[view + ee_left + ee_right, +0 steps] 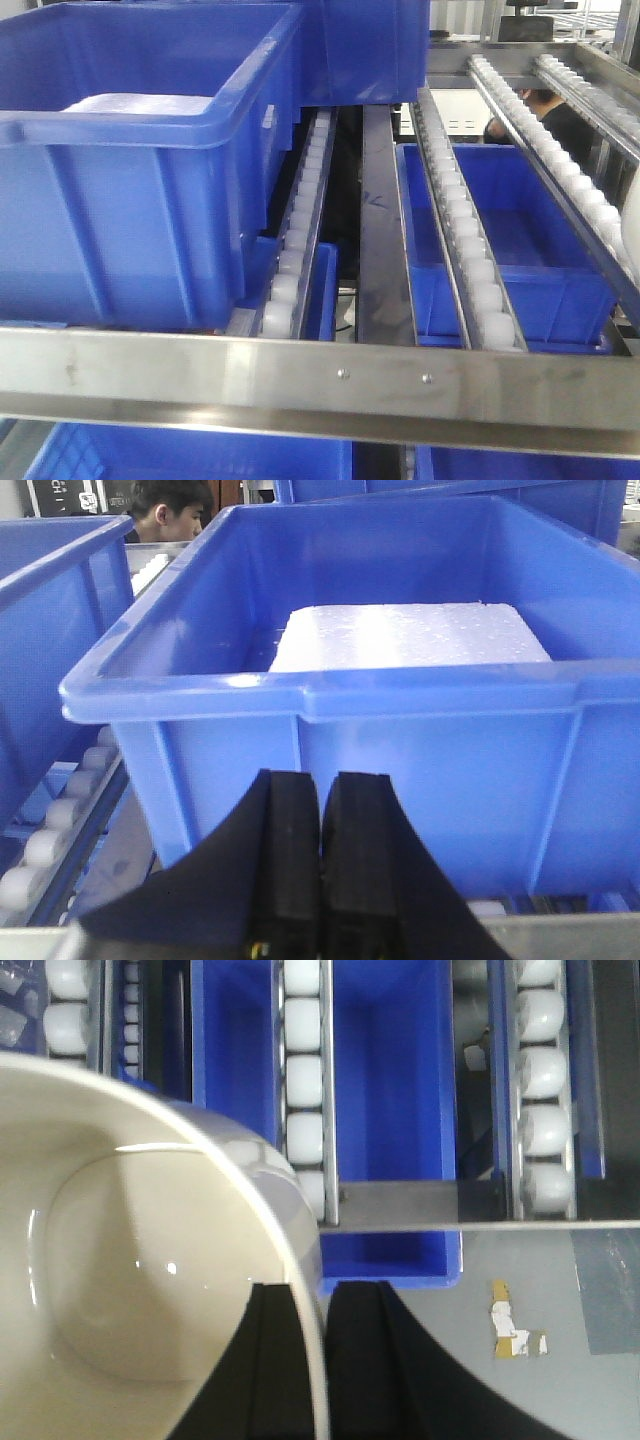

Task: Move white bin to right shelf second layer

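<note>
The right gripper [322,1360] pinches the rim of the white bin [110,1280], with one black finger inside the wall and one outside. The bin is cream and shiny, and looks empty inside. It is held up at the front edge of the right shelf second layer [300,385], over the steel front rail [480,1225] and partly over the rows of white rollers [303,1080]. I cannot tell if it touches the rollers. A blue crate [390,1070] sits lower down, under the rollers. The left gripper [320,880] has its two black fingers pressed together and holds nothing. It is just in front of a big blue crate [400,750] that has a white foam block [410,635] inside.
</note>
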`<state>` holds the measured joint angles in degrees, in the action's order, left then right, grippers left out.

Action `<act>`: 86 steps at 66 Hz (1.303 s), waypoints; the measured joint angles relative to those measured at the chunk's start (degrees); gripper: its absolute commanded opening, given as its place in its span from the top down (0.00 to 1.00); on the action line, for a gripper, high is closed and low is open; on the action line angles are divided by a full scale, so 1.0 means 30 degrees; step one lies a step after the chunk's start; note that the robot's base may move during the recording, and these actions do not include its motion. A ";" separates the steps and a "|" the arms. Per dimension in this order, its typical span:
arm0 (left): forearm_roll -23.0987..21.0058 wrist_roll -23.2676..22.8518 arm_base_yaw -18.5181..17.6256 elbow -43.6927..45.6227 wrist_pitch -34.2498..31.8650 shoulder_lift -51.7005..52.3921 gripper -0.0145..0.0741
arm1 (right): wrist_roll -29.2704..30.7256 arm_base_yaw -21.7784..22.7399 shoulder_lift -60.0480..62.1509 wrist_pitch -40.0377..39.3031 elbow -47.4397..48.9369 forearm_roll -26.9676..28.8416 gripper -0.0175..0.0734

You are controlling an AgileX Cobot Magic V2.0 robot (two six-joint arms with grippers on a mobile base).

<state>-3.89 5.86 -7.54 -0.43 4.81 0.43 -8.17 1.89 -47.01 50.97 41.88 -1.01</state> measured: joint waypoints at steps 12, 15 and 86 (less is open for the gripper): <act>0.0000 0.0000 0.0000 0.0000 0.0000 0.0000 0.74 | 0.0000 0.0000 0.0000 0.0000 0.0000 0.0000 0.75; 0.0000 0.0000 0.0000 0.0000 0.0000 0.0000 0.74 | 0.0000 0.0000 0.0000 0.0000 0.0000 0.0000 0.75; 0.0000 0.0000 0.0000 0.0000 0.0000 0.0000 0.74 | 0.0000 0.0000 0.0000 0.0000 0.0000 0.0000 0.75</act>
<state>-3.89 5.86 -7.54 -0.43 4.81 0.43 -8.17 1.89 -47.01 50.97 41.88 -1.01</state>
